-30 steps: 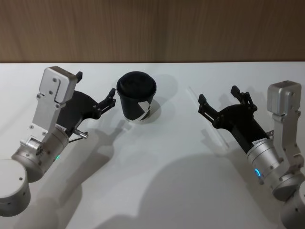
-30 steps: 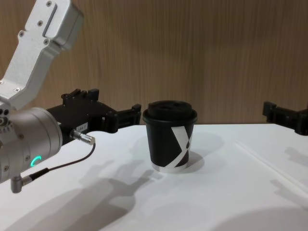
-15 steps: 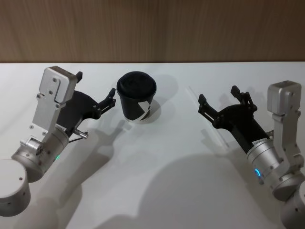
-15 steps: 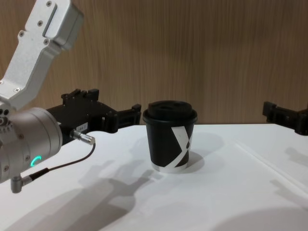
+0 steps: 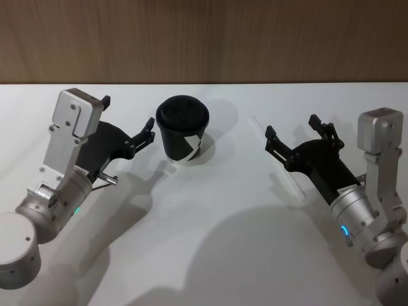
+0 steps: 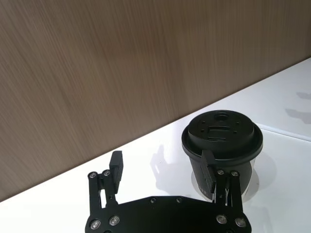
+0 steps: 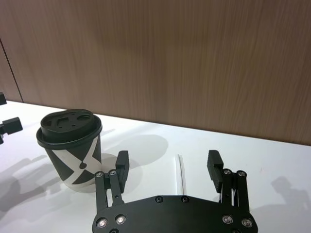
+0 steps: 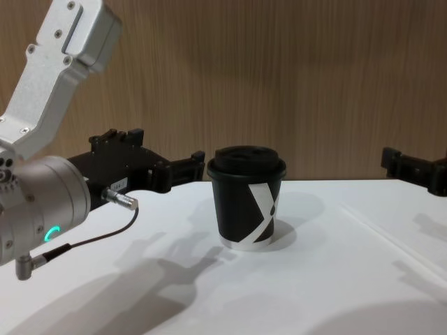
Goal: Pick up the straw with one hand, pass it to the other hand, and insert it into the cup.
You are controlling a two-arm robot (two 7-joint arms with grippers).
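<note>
Currently straw (image 7: 180, 172) flat on table (image 5: 210, 242), under right claw (image 5: 291, 126), spread wide; left claw (image 5: 129, 115) wide beside cup (image 5: 183, 131).

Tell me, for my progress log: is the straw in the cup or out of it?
Out. The straw lies flat on the table beside the cup, beneath the open right gripper; the lid's hole is empty.

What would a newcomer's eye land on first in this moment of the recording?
The black lidded cup with its white X mark stands out at the middle of the white table. It is flanked by the open left end effector close beside it and the open right end effector farther off. The white straw lies flat on the table beneath the right end effector, nearly lost against the surface.
</note>
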